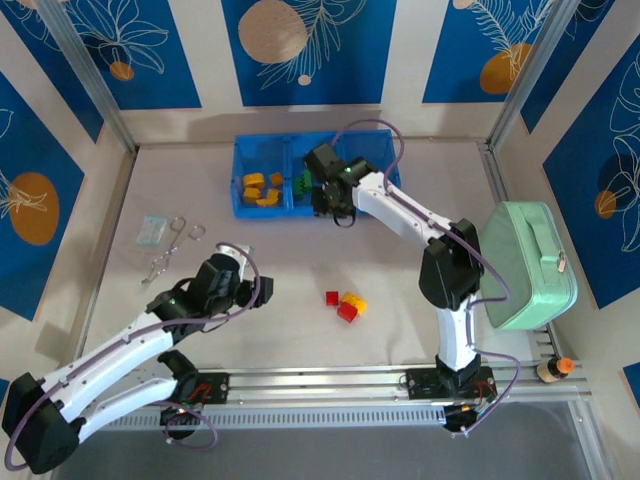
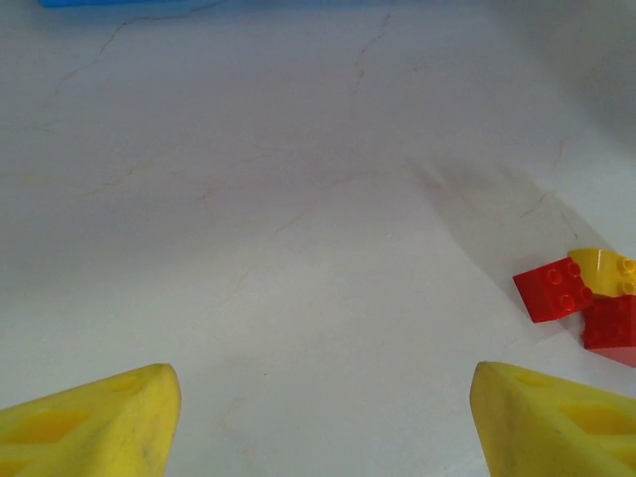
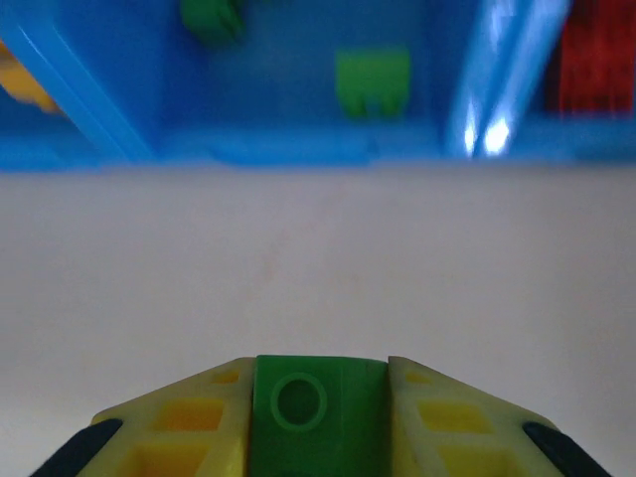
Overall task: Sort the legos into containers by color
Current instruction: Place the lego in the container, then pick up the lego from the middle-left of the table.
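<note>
Right gripper [image 3: 318, 396] clamped on a green lego [image 3: 298, 402], just short of the tray [image 3: 278, 151] — aimed at the middle bin [image 3: 288, 104], where greens [image 3: 373, 81] lie. Left gripper [image 2: 323, 417] wide open, empty — red and yellow legos [image 2: 581, 298] sit nearby.

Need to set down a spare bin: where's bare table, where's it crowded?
Bare: the middle, between blue tray and loose red and yellow legos; the far-left corner beside the tray. Crowded: clear packet and clips; right gripper holding a green lego at the tray's front.
</note>
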